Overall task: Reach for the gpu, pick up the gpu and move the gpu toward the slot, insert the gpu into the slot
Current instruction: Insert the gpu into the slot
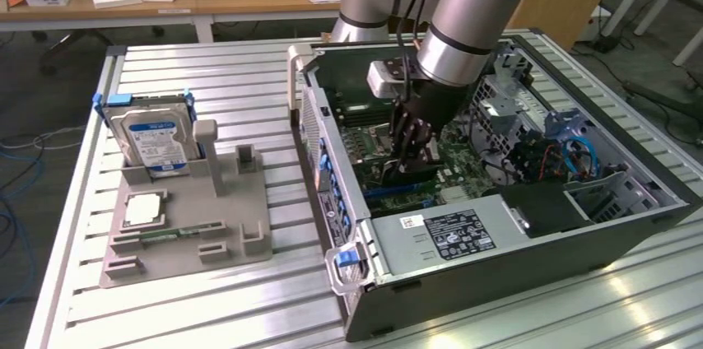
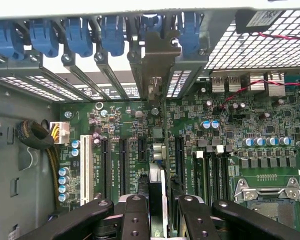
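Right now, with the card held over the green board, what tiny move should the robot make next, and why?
Probably a slow, straight push down. The gripper has its jaws closed on the gpu, which stands edge-on over the motherboard inside the computer case. Its metal bracket already sits among the rear slot covers, so it looks lined up; whether it is fully seated I cannot tell.

Case walls (image 1: 329,131) close around pincer (image 1: 409,169)

The exterior view looks down at an angle from well above and off the open computer case (image 1: 495,225), taking in the whole case. The wrist view sits close inside that case, facing the motherboard (image 2: 200,150); both views share this board.
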Controlling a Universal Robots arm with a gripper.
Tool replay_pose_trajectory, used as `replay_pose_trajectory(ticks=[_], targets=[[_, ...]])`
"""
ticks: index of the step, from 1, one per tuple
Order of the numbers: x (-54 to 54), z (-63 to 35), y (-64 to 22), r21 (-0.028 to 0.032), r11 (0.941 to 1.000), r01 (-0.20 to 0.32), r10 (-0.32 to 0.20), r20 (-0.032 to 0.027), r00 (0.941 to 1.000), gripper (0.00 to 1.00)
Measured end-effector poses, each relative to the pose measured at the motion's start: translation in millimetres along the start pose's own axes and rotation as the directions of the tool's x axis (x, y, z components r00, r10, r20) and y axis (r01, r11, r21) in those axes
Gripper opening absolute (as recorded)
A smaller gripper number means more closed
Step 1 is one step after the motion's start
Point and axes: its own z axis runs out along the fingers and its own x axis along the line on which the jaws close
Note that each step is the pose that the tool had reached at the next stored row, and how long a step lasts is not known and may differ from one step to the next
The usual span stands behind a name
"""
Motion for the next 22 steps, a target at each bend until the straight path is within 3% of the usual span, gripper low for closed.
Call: replay_pose_trajectory(ticks=[22], targets=[[-0.1, 3.0, -1.2, 0.0000, 1.0000, -0.004, 0.004, 0.0006, 1.0000, 0.27]])
